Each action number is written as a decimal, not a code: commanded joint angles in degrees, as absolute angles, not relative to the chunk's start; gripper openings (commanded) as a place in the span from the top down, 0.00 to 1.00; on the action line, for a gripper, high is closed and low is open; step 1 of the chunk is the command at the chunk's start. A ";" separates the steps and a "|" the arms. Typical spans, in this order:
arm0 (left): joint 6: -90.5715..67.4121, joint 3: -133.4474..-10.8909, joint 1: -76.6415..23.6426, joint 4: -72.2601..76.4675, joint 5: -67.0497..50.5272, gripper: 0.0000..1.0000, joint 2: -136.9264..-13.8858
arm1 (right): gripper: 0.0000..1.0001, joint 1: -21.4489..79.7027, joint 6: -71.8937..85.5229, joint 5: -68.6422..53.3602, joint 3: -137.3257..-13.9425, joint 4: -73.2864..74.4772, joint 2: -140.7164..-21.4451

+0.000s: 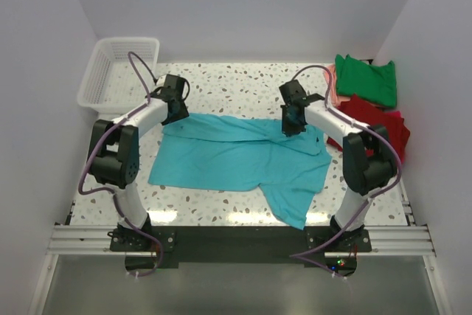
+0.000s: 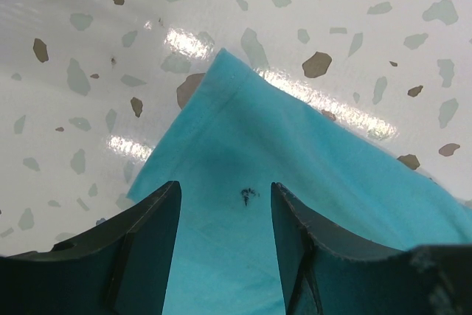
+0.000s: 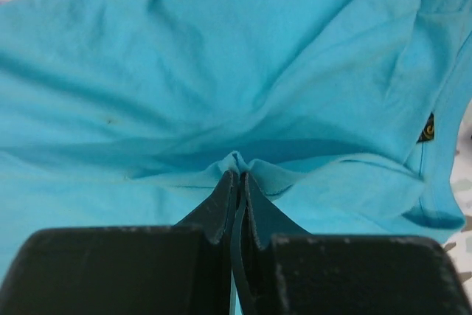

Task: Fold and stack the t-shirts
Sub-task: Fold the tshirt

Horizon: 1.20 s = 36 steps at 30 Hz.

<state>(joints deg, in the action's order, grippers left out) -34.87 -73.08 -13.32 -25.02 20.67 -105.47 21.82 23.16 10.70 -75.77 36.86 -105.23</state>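
A turquoise t-shirt lies spread and rumpled on the speckled table. My left gripper is open over the shirt's far left corner, both fingers above the cloth. My right gripper is shut on a pinched fold of the turquoise shirt near its far right edge. A green t-shirt, a red t-shirt and a salmon-pink one lie piled at the far right.
A white lattice basket stands at the far left corner. White walls close in the table on three sides. The arm bases stand on silver rails at the near edge.
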 commanded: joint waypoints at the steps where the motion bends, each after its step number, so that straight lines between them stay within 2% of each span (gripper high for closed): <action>1: -34.80 -75.93 -13.71 -24.79 21.97 0.43 -107.13 | 1.00 23.73 25.48 7.31 -71.90 38.06 -97.39; 13: -35.51 -80.32 -13.71 -25.58 22.41 0.43 -111.35 | 1.00 31.90 30.58 1.41 -59.86 35.24 -94.66; 14: -35.51 -80.68 -13.71 -25.58 22.33 0.43 -111.62 | 0.94 32.69 31.19 2.02 -59.68 35.94 -94.40; 17: -35.42 -81.73 -13.71 -25.66 22.59 0.43 -112.41 | 0.64 33.83 32.16 2.19 -58.80 36.65 -92.55; 18: -35.25 -82.09 -13.71 -25.66 22.67 0.43 -112.76 | 0.59 34.10 32.34 2.11 -58.62 36.65 -92.03; 19: -35.24 -82.35 -13.80 -25.66 22.68 0.43 -113.02 | 0.58 34.28 32.78 2.81 -58.36 37.43 -90.72; 24: -34.98 -83.67 -13.80 -25.58 22.15 0.43 -114.34 | 0.72 34.63 34.63 7.10 -57.48 38.23 -85.17; 27: -34.46 -84.28 -13.71 -25.40 21.71 0.43 -115.31 | 0.80 34.02 33.50 15.97 -59.85 39.29 -84.99; 29: -34.02 -84.55 -13.71 -25.31 21.53 0.43 -115.84 | 0.87 30.87 33.14 19.94 -62.83 40.34 -88.57; 32: -33.49 -85.43 -13.71 -26.19 21.45 0.43 -117.24 | 0.98 23.59 31.99 17.95 -65.21 36.84 -93.59; 36: -33.49 -86.31 -13.71 -27.33 21.18 0.43 -118.82 | 1.00 18.90 29.89 16.79 -70.91 33.31 -102.72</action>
